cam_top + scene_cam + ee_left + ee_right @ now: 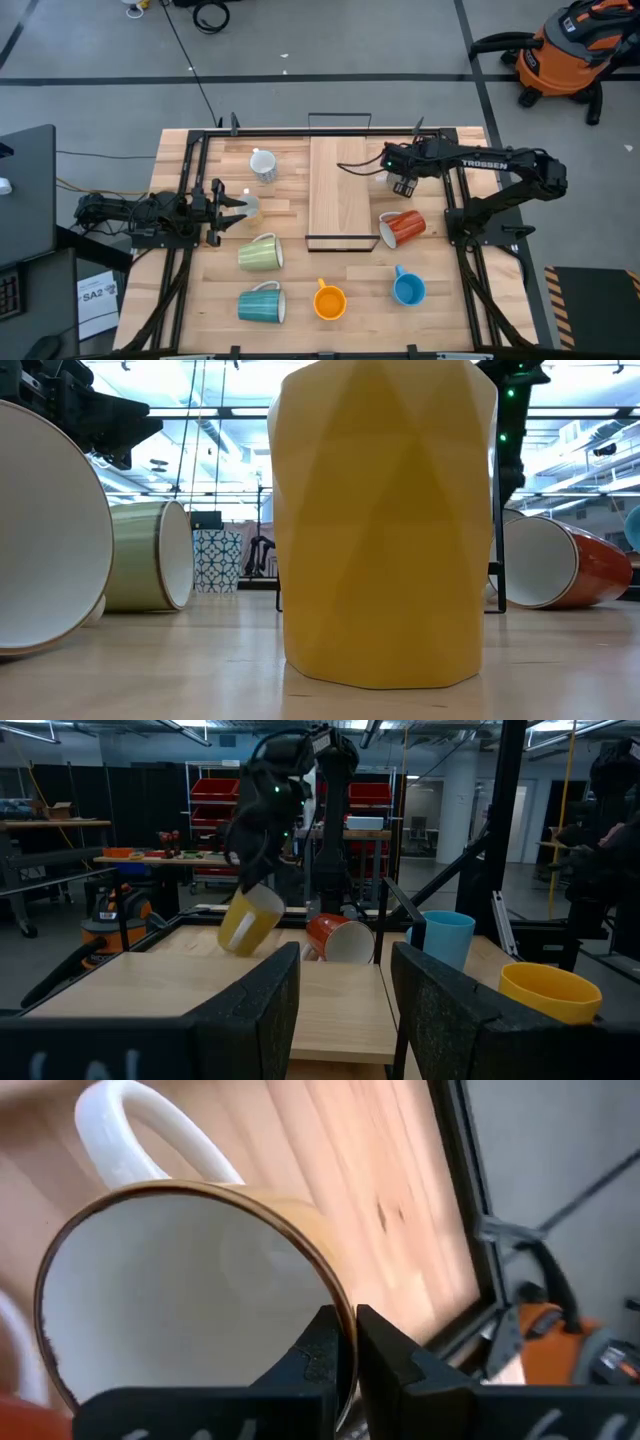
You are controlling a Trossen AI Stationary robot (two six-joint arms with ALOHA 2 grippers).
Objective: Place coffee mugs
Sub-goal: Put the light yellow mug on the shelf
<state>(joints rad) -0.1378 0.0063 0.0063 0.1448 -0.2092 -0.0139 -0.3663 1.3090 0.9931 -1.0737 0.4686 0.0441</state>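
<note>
Right gripper (350, 1320): pinching shut on the rim of a tan-yellow ceramic mug (200, 1280) with a white inside and a white loop handle, one finger inside the lip and one outside. Holding that mug tilted and clear of the tabletop, mouth slanting upward in the left wrist view (248, 920). Hanging in the high view just off the right edge of the pale wooden board (340, 190) edged with a thin black frame, at the far right part of the light wooden table (180, 150).

Lying on its side just nearer than the held mug, a red-orange glazed mug (403, 228), white inside facing the board. Standing upright nearer the front edge, a blue ceramic mug (408, 289) and, to its left, an orange-yellow faceted mug (329, 300), the latter filling the low view. Lying on their sides on the left half, a pale green mug (260, 253) and a teal mug (261, 303). Sitting at the far left of the board, a white ceramic mug (263, 165).

Left gripper (238, 205): waiting well above the table's left side, fingers spread apart and clasping nothing.
</note>
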